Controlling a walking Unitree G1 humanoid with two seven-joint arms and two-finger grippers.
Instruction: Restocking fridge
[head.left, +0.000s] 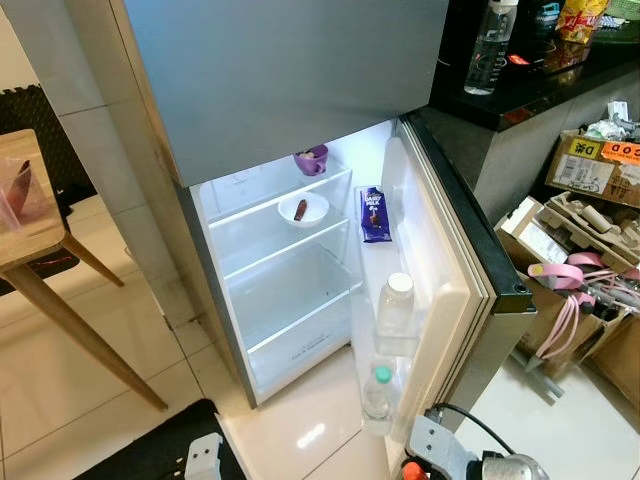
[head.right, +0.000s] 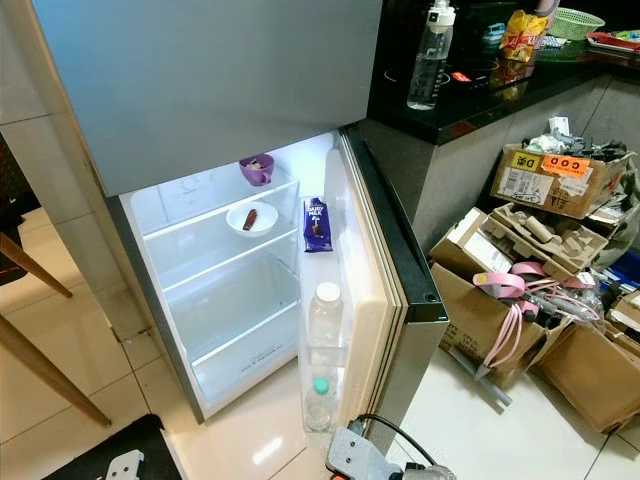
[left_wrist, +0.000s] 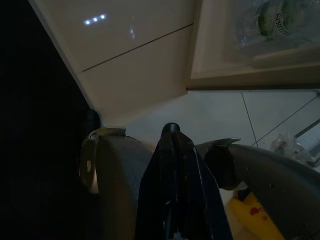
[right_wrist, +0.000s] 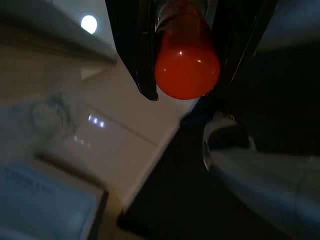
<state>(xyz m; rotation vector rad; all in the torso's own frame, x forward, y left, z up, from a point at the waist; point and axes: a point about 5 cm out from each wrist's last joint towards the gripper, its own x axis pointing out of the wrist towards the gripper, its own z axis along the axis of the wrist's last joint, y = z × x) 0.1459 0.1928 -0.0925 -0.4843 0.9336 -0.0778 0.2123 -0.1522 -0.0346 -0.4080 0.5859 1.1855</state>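
The fridge (head.left: 290, 300) stands with its lower door (head.left: 450, 260) swung open to the right. Inside, a purple cup (head.left: 312, 159) sits on the top shelf and a white bowl (head.left: 303, 210) with a brown piece sits below it. The door racks hold a blue Dairy Milk carton (head.left: 374, 214), a white-capped bottle (head.left: 396, 305) and a green-capped bottle (head.left: 378, 395). My right gripper (right_wrist: 186, 90) hangs low by the door, shut on a rounded red-orange object (right_wrist: 187, 65). My left gripper (left_wrist: 171, 129) hangs over the floor with its fingers pressed together and nothing between them.
A wooden table (head.left: 30, 200) stands at the left. Cardboard boxes (head.right: 560, 180) with clutter crowd the floor on the right. A black counter (head.right: 470, 105) behind the door carries a clear water bottle (head.right: 428, 60). A dark mat (head.left: 150, 450) lies near my feet.
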